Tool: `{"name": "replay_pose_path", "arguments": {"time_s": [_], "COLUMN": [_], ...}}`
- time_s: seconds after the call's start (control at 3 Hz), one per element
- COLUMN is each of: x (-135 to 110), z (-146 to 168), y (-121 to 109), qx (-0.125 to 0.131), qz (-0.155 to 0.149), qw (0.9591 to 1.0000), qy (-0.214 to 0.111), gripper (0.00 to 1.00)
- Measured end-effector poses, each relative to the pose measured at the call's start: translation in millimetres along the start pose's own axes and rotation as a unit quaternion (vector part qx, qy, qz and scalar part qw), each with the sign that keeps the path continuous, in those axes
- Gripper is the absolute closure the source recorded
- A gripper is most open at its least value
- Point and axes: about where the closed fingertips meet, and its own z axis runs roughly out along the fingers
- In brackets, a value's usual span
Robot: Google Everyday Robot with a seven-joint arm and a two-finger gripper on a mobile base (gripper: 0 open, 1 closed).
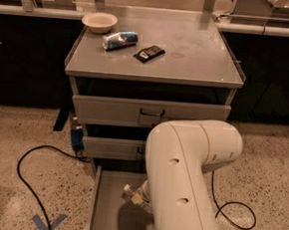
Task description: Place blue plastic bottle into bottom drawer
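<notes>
Low down, below the table's (189, 55) front edge, the gripper (141, 200) sits over the open bottom drawer (106, 206), mostly hidden by the arm (179, 179); its hold cannot be told. The blue plastic bottle (132, 195) juts leftward from it, cap outermost.

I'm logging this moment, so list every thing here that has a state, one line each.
bottom drawer, pulled open.
middle drawer, shut.
top drawer, shut.
blue plastic bottle, capped, tilted over the bottom drawer, partly hidden by the arm.
claw, at the bottle over the bottom drawer, mostly hidden by the arm.
can, on its side on the cabinet top.
bowl, upright.
black packet, lying flat.
</notes>
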Motion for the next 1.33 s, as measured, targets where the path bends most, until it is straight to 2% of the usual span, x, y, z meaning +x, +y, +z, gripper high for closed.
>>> {"name": "replay_pose_path", "arguments": {"time_s": [0.33, 0.67, 1.33], "x": [25.4, 43.7, 70.7], "z": [35.7, 57.4, 91.2], "y": [3.1, 6.5, 19.5], "qx": [-0.003, -0.015, -0.044], "qz": [0.027, 0.053, 0.066], "qw": [0.9996, 0.9984, 0.9960], "qy": [0.010, 0.015, 0.041], "gripper": [1.00, 1.00, 1.00]}}
